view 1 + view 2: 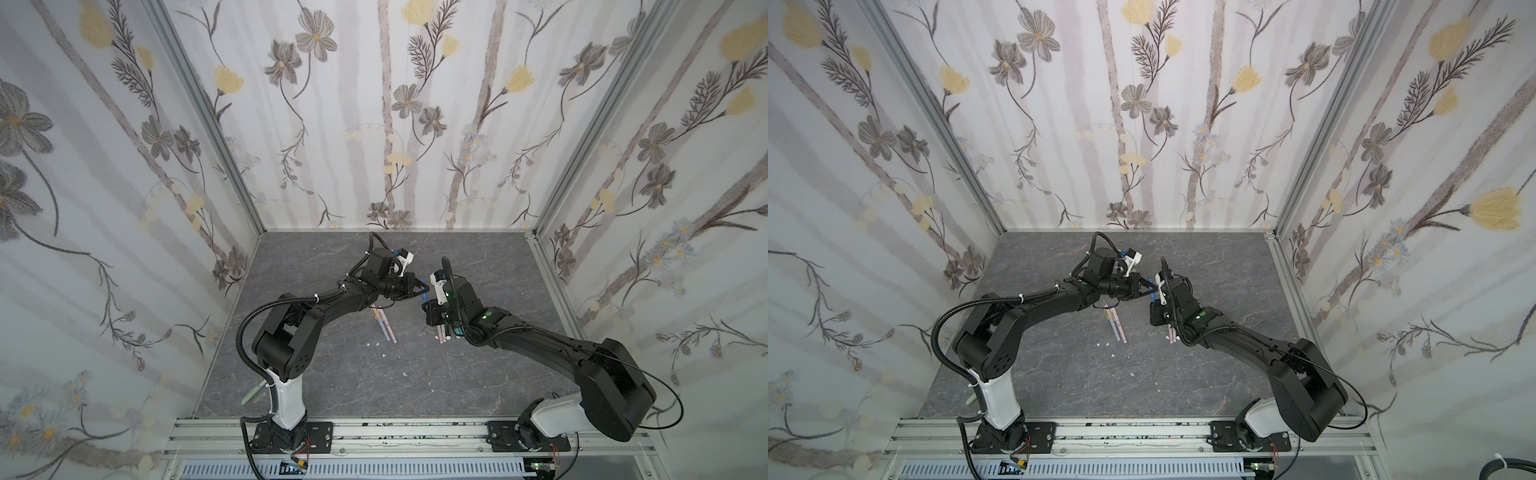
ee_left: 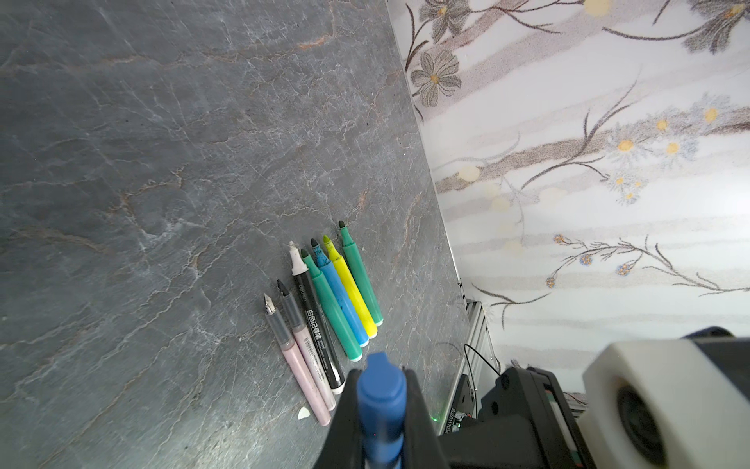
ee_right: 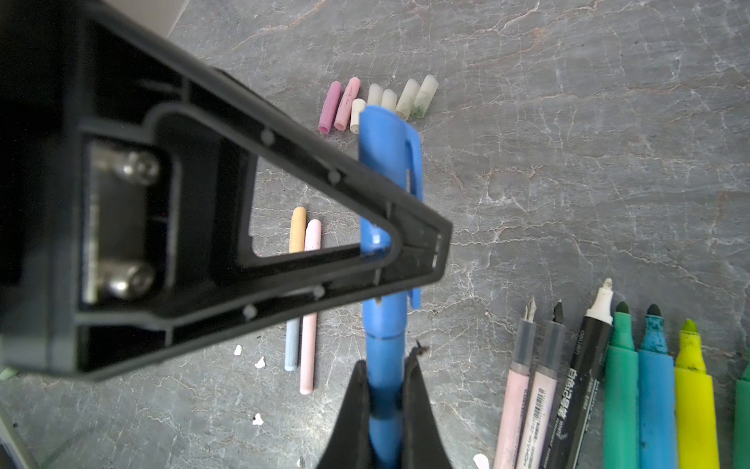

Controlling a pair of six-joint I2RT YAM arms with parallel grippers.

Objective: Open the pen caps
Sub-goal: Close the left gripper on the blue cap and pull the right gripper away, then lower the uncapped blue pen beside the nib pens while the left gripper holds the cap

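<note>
Presently we list one blue pen (image 3: pixel 384 345), held above the desk (image 1: pixel 353 382) between the two arms, with its blue cap (image 3: pixel 385 154) seated on it.

- Left hand (image 2: pixel 381 392): closed narrowly across the cap.
- Right hand (image 3: pixel 383 400): closed narrowly on the barrel.
- Both top views: we get only a sliver of blue where the hands meet. The wrist views show the grips.
- Right wrist view alone: loose caps (image 3: pixel 389 99) in a row on the desk, purple, pink, white and translucent grey.
- Right wrist and top views: slim capped pens (image 3: pixel 310 284) lying side by side.
- Both wrist views: seven uncapped pens (image 2: pixel 324 312) in a row, tips bare.
- Top view alone: a pale green stick (image 1: pixel 252 394) at the desk's edge beside the left arm's base.
</note>
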